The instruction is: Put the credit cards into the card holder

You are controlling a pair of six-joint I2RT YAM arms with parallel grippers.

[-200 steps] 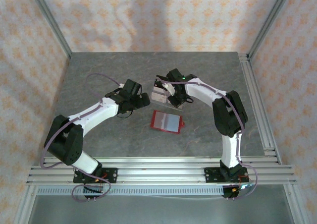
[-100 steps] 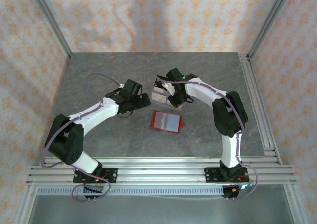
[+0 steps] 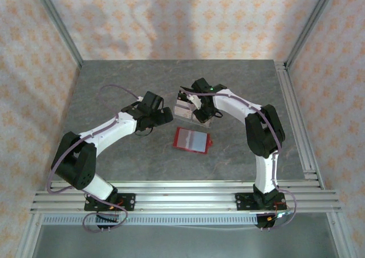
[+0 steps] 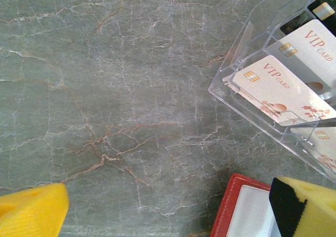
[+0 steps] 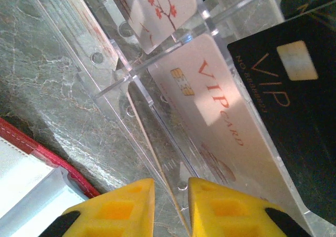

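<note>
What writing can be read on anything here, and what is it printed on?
"VIP CARD": front pale card in the clear stand, left wrist view.
"VIP CARD": pale card behind it.
"VIP CARD": pale card, right wrist view.
"VIP": black card; the small line below is too blurred.
No writing seen on the red wallet.

Both arms bend inward toward each other, the left gripper (image 3: 162, 116) spread wide, the right gripper (image 5: 170, 205) with its yellow fingers (image 5: 113, 211) a narrow gap apart.
</note>
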